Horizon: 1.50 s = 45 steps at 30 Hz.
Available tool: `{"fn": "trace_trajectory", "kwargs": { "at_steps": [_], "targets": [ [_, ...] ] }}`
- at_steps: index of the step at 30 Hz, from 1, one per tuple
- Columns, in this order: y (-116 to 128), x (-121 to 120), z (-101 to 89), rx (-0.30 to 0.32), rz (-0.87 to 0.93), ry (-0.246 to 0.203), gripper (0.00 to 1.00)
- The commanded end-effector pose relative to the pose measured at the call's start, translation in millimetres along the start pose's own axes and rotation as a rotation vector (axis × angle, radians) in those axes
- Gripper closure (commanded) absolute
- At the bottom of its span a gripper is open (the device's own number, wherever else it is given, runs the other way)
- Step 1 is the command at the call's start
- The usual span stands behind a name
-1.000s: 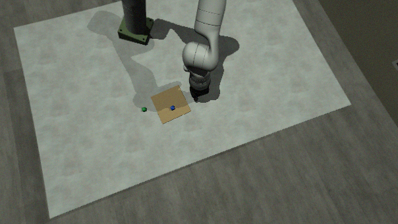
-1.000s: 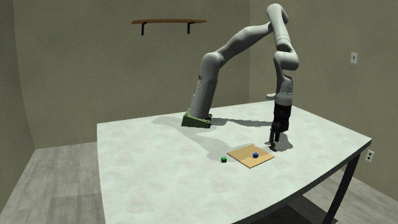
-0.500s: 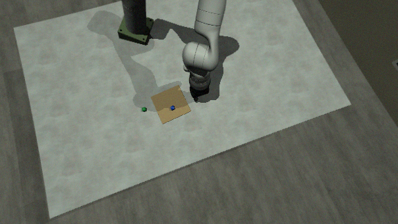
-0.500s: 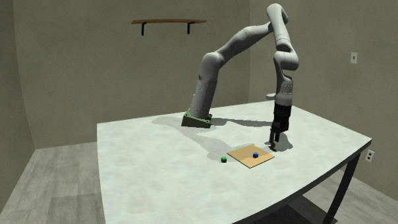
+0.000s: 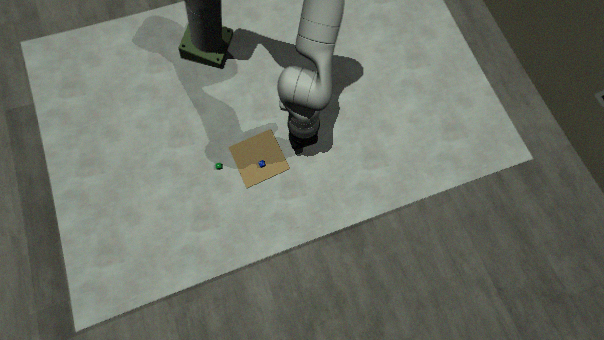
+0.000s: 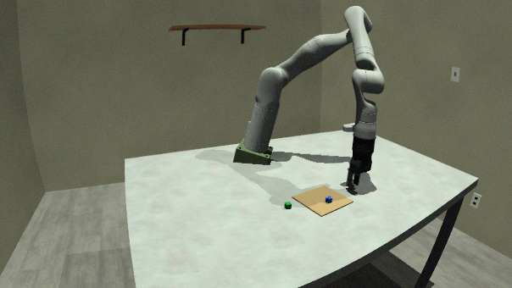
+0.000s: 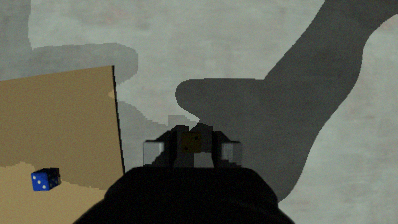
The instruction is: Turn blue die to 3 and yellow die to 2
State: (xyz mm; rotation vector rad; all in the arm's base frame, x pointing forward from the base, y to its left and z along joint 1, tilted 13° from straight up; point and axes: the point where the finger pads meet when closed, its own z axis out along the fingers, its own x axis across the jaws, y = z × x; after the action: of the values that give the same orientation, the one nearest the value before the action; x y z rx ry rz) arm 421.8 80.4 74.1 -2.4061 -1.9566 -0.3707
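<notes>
Wrist | yellow die point(image 7: 191, 142): two dark pips up, shadowed | claw point(image 7: 194, 144) point(image 6: 353, 185) point(image 5: 298, 151): partly open, gripping nothing

Brown wall shelf point(image 6: 217, 27) above grey plank floor point(image 5: 450, 270) point(image 6: 80, 233)

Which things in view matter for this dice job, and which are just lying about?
Part of the job:
- small blue die
- small yellow die, between the hand's fingers
- small green die, face to be kept
- square tan mat

Not part:
- brown wall shelf
- white wall plates
</notes>
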Motion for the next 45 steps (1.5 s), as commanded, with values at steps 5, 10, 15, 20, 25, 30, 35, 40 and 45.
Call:
{"fn": "trace_trajectory", "kwargs": {
  "at_steps": [5,10,15,20,25,30,35,40,45],
  "targets": [
    [-0.5,-2.2,6.5,0.003,0.003,-0.003,0.36],
    [-0.5,-2.2,10.4,0.003,0.003,-0.003,0.36],
    [-0.5,-2.2,11.2,0.003,0.003,-0.003,0.36],
    [-0.5,-2.2,11.2,0.003,0.003,-0.003,0.36],
    [-0.5,-2.2,11.2,0.003,0.003,-0.003,0.36],
    [-0.5,-2.2,11.2,0.003,0.003,-0.003,0.36],
    [-0.5,-2.2,11.2,0.003,0.003,-0.003,0.36],
    [-0.5,-2.2,11.2,0.003,0.003,-0.003,0.36],
    [-0.5,-2.2,11.2,0.003,0.003,-0.003,0.36]
  ]
}}
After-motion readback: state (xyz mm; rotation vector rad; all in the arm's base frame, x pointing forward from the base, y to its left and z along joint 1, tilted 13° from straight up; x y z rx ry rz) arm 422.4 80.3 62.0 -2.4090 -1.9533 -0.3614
